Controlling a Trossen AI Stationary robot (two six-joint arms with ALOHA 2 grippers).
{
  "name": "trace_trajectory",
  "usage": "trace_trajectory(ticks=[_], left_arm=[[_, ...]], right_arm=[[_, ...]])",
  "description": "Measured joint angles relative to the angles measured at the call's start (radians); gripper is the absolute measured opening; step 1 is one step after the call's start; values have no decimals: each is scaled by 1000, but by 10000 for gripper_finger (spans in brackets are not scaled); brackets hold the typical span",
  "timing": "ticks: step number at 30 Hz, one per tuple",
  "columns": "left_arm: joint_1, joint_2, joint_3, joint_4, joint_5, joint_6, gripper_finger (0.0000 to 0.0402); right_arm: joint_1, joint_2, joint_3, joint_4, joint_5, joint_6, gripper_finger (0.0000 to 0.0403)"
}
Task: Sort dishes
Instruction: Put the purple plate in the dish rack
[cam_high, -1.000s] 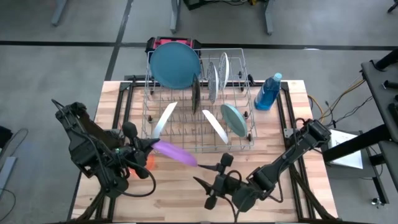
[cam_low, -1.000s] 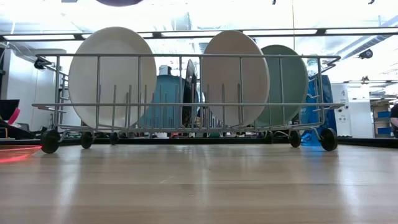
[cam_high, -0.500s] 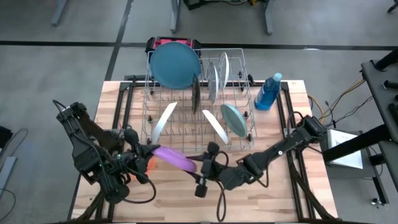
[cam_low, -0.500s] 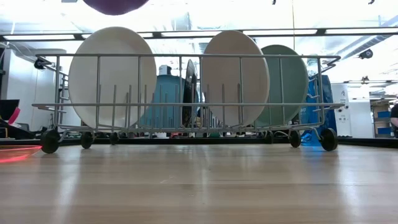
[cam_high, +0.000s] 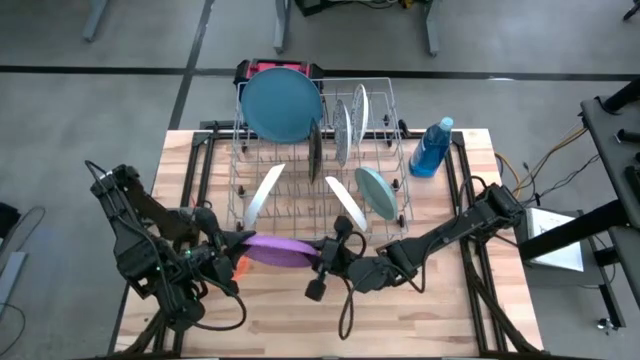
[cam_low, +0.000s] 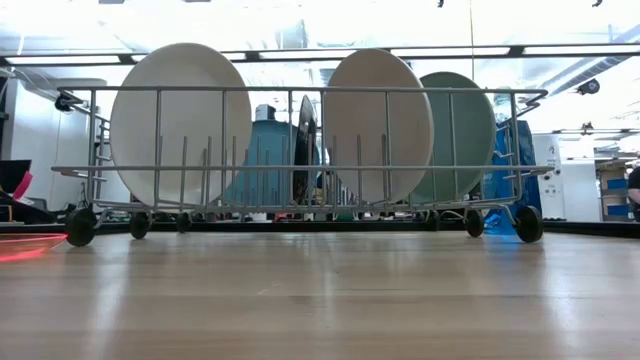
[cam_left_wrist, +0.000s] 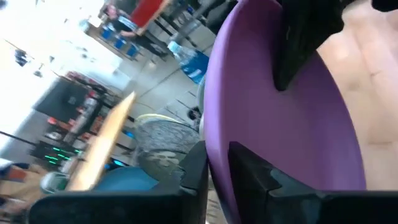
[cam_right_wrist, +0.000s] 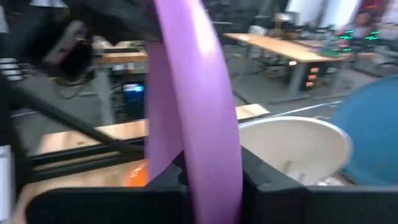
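The small orange plate (cam_high: 240, 264) lies mostly hidden beneath the left gripper, only its edge showing.

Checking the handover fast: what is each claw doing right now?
Left claw: shut on the purple plate, at its left edge.
Right claw: fingers straddle the plate's right edge; they are closing on it.

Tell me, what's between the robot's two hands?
The purple plate, seen from the high view: the left hand grips one edge, the right hand straddles the other.
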Motion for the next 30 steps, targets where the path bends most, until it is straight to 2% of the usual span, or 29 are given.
trace_trajectory(ticks=[4,8,17,23,28,30], left_arm=[[1,0,1,-3,-94,54,58],[21,-22,16,-4,-58,125,87],[81,-101,14,2,13,213,185],[82,-136,14,20,-2,326,215],[83,-178,14,24,-4,395,219],[82,-196,14,25,-30,411,219]], right_arm=[[0,0,1,11,41,-10,32],[-1,0,1,10,84,2,32],[-20,-8,2,0,158,9,31],[-14,-13,0,-15,325,-2,30],[-11,-18,0,-30,549,18,30],[-13,-18,0,-32,595,46,30]])
